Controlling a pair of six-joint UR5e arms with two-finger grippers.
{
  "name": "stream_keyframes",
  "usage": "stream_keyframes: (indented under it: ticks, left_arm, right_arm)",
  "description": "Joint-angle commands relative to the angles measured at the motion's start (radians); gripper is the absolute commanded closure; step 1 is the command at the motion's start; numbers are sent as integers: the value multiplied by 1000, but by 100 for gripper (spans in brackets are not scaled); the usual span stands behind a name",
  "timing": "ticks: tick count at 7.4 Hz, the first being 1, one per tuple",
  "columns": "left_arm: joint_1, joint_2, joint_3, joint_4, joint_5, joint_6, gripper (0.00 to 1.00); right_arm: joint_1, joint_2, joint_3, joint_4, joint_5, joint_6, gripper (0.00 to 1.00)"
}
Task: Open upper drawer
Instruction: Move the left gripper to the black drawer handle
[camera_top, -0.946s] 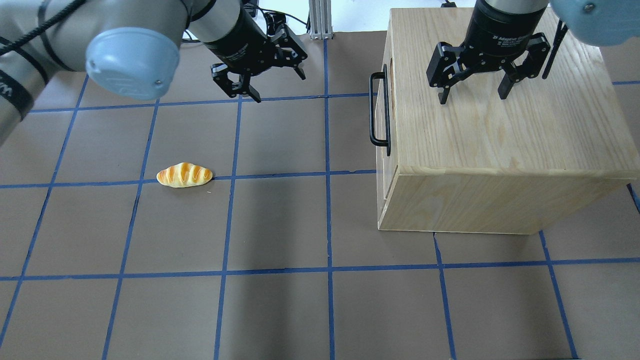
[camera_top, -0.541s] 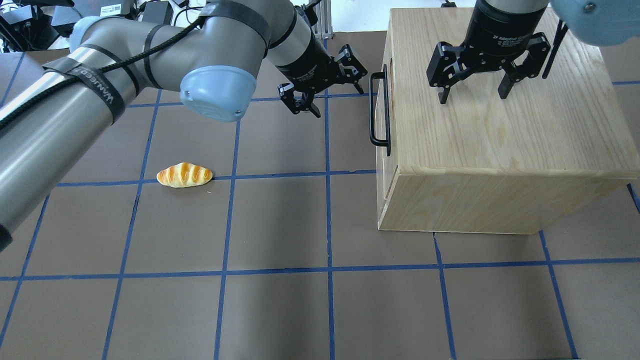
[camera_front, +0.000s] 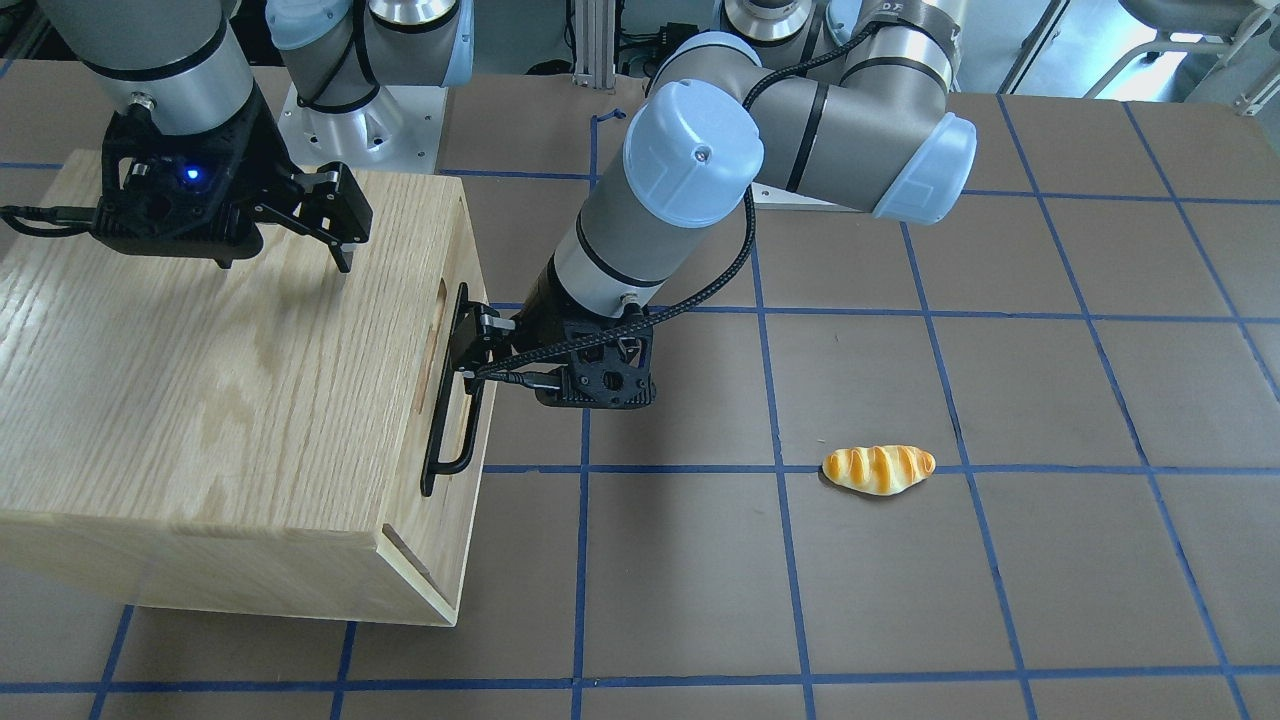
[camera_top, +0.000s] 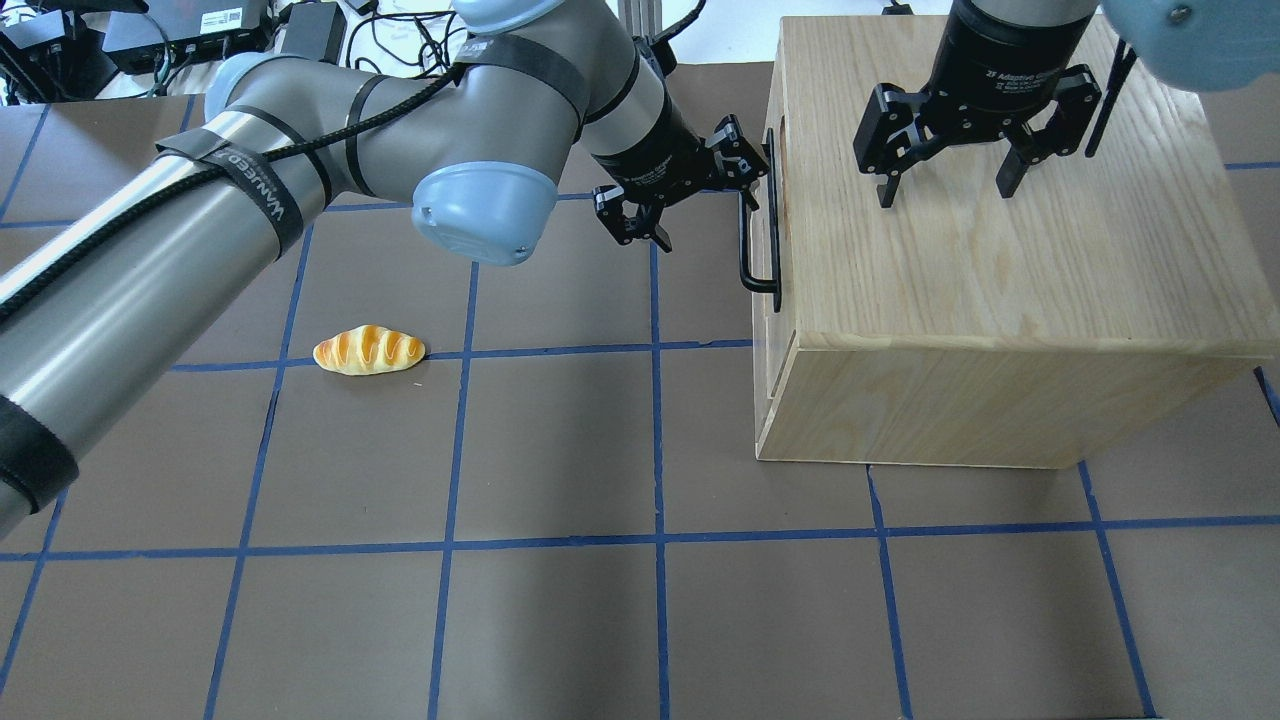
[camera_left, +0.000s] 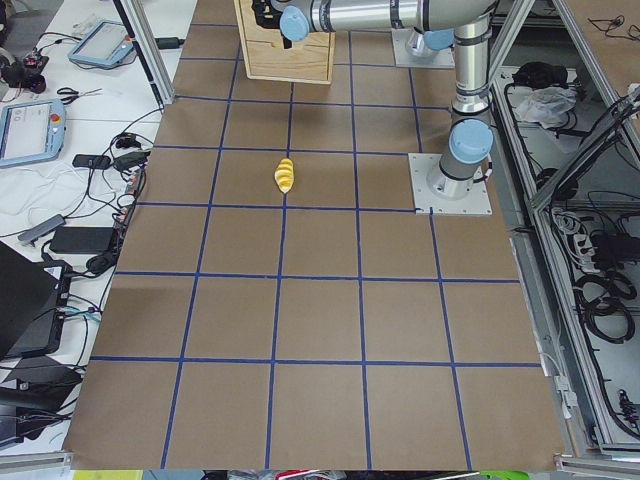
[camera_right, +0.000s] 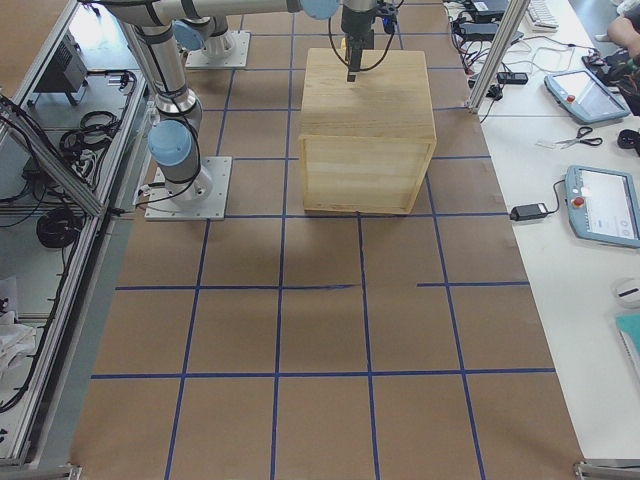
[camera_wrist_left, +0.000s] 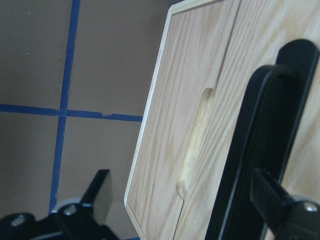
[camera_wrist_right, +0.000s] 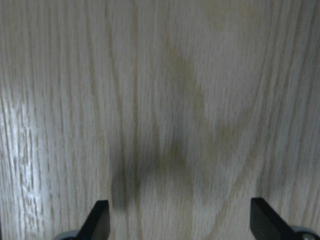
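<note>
The upper drawer (camera_wrist_left: 260, 35), pale grained wood, has its black bar (camera_wrist_left: 255, 150) inside the wide-open left hand (camera_top: 705, 200).

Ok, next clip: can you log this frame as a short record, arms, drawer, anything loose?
left pincer: open, handle between its fingers near one end
right pincer: open, over the cabinet top, holding nothing
upper drawer: looks shut, front flush with cabinet
bread roll: lying on the table, apart from both arms
progress: handle not yet clamped, drawer not pulled
</note>
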Motion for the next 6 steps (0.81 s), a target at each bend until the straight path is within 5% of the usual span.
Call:
stream_keyframes:
  ticks: [1,6]
  left_arm:
    - [-5,-3,-3,11,1,3,0]
    - [-5,-12,-15,11,9,46,0]
  right_arm:
    - [1,0,0,0,0,-1,0]
    - [1,0,0,0,0,0,0]
